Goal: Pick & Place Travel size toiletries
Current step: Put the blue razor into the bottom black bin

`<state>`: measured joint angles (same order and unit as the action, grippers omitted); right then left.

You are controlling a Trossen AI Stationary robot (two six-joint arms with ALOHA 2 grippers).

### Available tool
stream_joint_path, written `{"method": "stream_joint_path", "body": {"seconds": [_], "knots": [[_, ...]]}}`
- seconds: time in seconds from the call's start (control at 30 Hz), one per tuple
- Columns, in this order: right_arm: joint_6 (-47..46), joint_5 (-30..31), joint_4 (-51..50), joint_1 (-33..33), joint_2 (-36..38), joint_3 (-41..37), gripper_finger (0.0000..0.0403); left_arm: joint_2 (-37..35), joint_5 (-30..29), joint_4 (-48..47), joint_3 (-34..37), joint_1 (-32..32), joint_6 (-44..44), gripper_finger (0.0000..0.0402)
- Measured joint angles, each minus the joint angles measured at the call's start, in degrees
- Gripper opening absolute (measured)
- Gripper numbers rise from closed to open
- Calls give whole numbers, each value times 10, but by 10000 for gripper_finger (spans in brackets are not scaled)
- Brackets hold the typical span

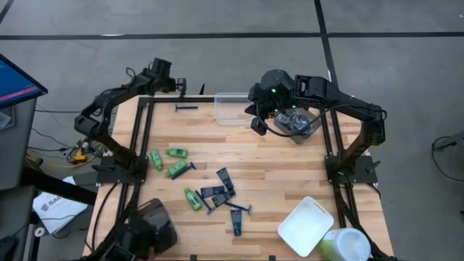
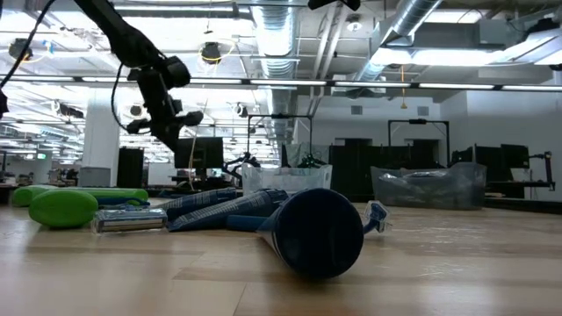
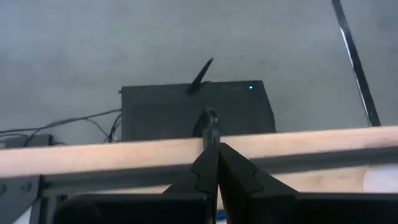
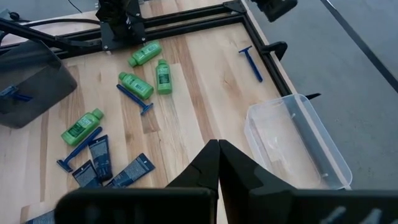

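Toiletries scattered mid-frame, high view, on pale wood-plank bench: glossy green mini bottles, flat navy tubes, thin blue razors. Clear plastic tub at upper centre. Left gripper upper left, right gripper beside the tub, both with fingers closed, holding nothing.

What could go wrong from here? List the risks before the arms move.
1. The navy tubes, green bottles and razors lie crowded and partly overlapping mid-table, so a grasp may catch two items or nudge neighbours.
2. One razor lies alone near the far edge, beside the left end effector; a bump might push it off.
3. The right end effector is shut and must open before picking.
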<state>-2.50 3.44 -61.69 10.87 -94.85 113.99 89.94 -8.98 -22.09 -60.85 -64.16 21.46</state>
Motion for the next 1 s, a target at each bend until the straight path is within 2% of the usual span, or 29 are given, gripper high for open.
{"method": "stream_joint_path", "body": {"seconds": [0.2, 0.37, 0.6, 0.87, 1.0], "knots": [[0, 0, 0, 0, 0, 0, 0, 41, 35, -27, -23, -34, -1, 0], [1, 0, 0, 0, 0, 0, 0, 77, 75, -72, -22, -33, -5, 0], [1, 0, 0, 0, 0, 0, 0, 74, 23, -119, -22, -25, -16, 0], [1, 0, 0, 0, 0, 0, 0, 72, 16, -122, -22, -5, -41, 0], [1, 0, 3, 0, 0, 0, 0, 72, -27, -127, -22, 15, -47, 0]]}}
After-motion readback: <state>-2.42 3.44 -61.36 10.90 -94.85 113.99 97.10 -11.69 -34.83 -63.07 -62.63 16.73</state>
